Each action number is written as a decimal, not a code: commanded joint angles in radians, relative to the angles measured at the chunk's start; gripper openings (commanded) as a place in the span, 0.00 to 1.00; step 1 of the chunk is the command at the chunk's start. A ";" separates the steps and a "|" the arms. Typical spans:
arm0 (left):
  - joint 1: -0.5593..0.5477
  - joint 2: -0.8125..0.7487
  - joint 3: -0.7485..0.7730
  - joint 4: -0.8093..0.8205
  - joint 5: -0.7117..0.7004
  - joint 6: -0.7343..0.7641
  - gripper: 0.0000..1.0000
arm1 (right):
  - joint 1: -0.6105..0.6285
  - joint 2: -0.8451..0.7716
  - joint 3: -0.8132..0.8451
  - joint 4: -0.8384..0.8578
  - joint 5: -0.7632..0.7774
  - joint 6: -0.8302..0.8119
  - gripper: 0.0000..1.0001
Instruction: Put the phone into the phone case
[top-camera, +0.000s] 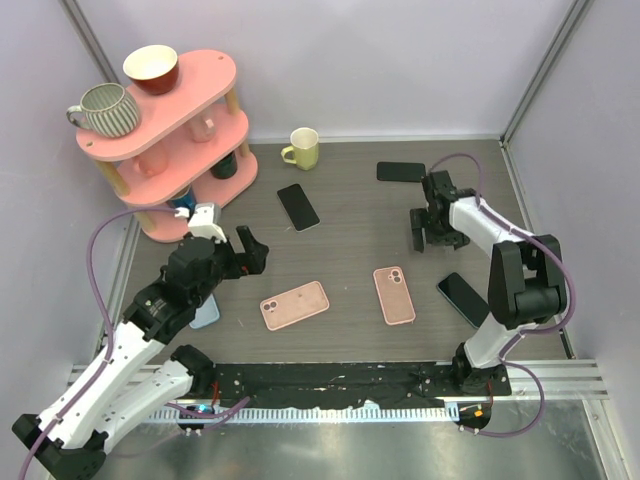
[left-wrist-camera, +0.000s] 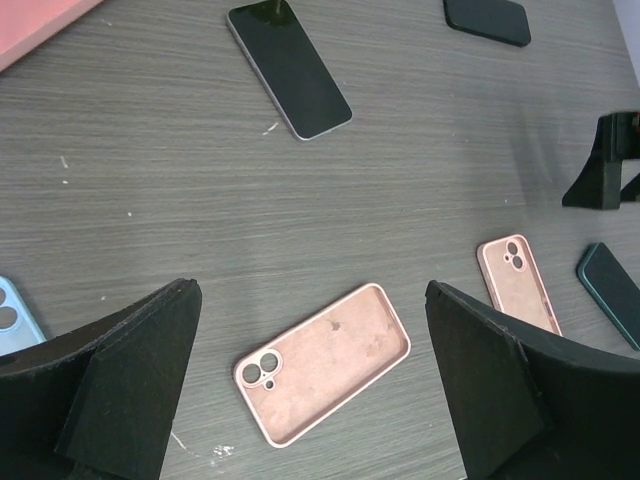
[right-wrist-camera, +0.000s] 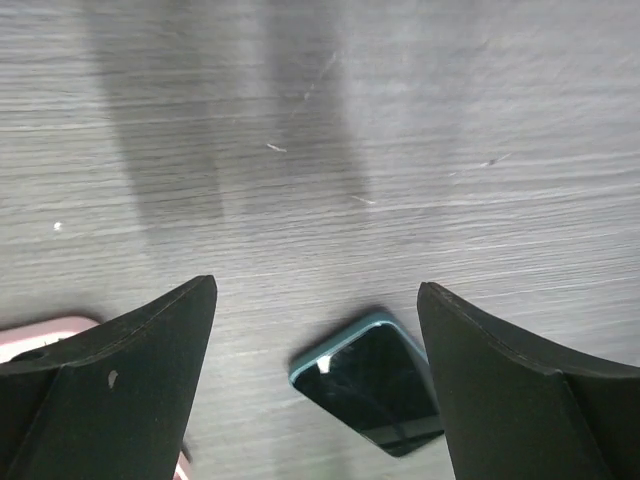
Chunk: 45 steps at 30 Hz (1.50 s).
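Pink case (top-camera: 294, 305) lengthwise L-R, cam end left

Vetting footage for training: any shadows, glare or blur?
Right wrist view: two soft shadows band the grey wood-grain table, and the dark teal-edged phone glints faintly. Left wrist view: even light, the nearer pink phone case is sharp. Top external view: sheen on the brushed metal ledge.

Dark wood-grain table (top-camera: 350, 240), enclosed by pale lilac walls (top-camera: 400, 60). Pink three-tier shelf (top-camera: 205, 80) stands at the far-left corner. Aluminium rail (top-camera: 570, 375) runs along the table edge opposite the shelf.
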 joint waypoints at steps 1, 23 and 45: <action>-0.005 -0.007 -0.017 0.070 0.071 0.001 1.00 | 0.059 0.014 0.172 -0.204 0.155 -0.221 0.88; -0.045 -0.040 -0.023 0.095 0.152 -0.011 1.00 | 0.048 -0.021 -0.083 -0.184 0.042 -0.575 0.90; -0.057 -0.053 -0.025 0.095 0.141 -0.009 1.00 | 0.065 -0.079 -0.092 -0.199 -0.109 -0.644 0.92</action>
